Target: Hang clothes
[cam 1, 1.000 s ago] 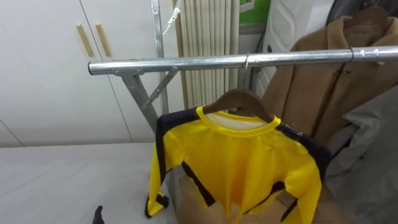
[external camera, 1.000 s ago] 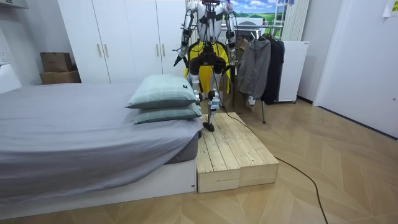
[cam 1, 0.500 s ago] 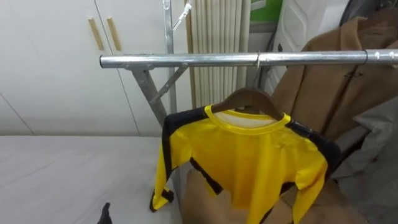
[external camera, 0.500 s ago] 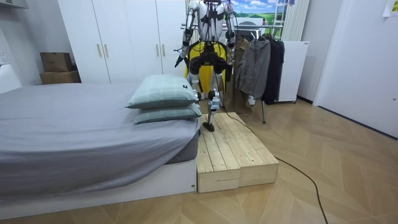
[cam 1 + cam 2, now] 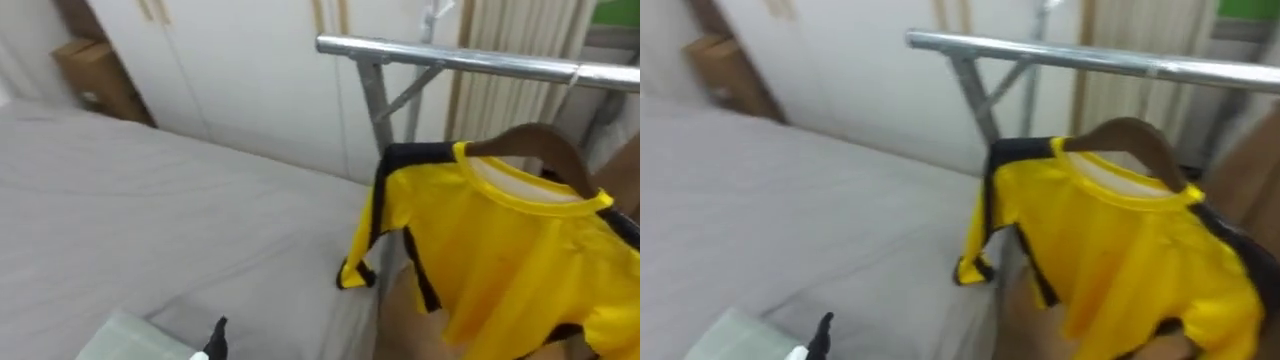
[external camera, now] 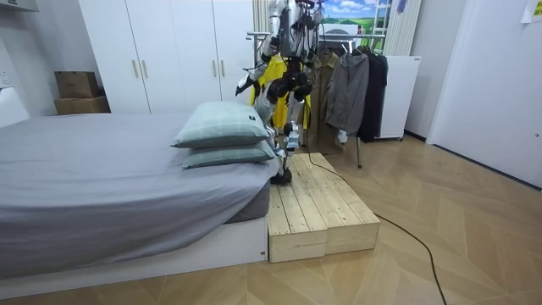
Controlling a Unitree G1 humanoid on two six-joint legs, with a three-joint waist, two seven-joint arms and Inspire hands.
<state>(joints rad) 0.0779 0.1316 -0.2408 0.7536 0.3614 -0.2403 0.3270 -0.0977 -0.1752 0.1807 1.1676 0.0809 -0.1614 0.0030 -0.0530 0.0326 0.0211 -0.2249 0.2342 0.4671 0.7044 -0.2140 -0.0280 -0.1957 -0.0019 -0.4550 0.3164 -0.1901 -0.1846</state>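
Yellow shirt point(image 5: 510, 250) — black-trimmed, on a wooden hanger point(image 5: 545, 145), hanging below the metal rail point(image 5: 450, 60).
Left eye view: grey bed point(image 5: 150, 200) to the shirt's left; cardboard box point(image 5: 90, 75) at top left; pillow point(image 5: 125, 335) corner at the bottom edge, the left hand point(image 5: 216, 342) a dark tip just beside it — its grasp cannot be told.
Right eye view: white wardrobe doors point(image 5: 860, 90) behind the rail.
Room view: robot stands on a wooden platform point(image 6: 318, 212) beside the bed, angled toward it, shirt behind.
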